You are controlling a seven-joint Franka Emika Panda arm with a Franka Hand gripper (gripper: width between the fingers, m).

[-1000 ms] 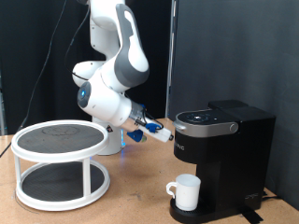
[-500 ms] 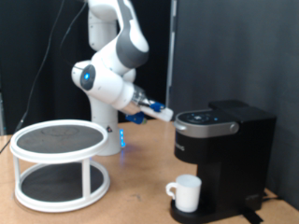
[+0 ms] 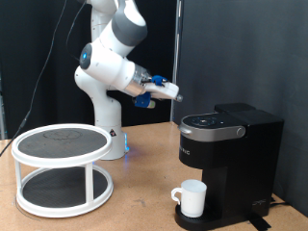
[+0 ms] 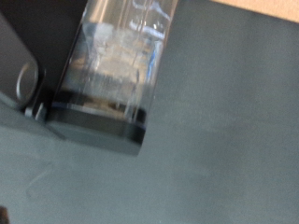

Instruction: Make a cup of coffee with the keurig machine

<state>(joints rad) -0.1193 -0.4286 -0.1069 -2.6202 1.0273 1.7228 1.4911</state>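
Gripper (image 3: 174,93) had risen since earlier frame, hung above keurig machine (image 3: 229,164), apart from it. Finger spread wide; wrist view blurred. Keurig machine upright, lid down, front toward exterior view's left. Cup (image 3: 192,198) upright under spout, handle leftward. Wooden table (image 3: 135,207); dark backdrop.

My arm (image 3: 111,60) is glossy white with rounded, bulbous joints — a blue ring glows at one — and its pale gripper (image 3: 173,93) end carries blue fittings, with a blue light at the base.
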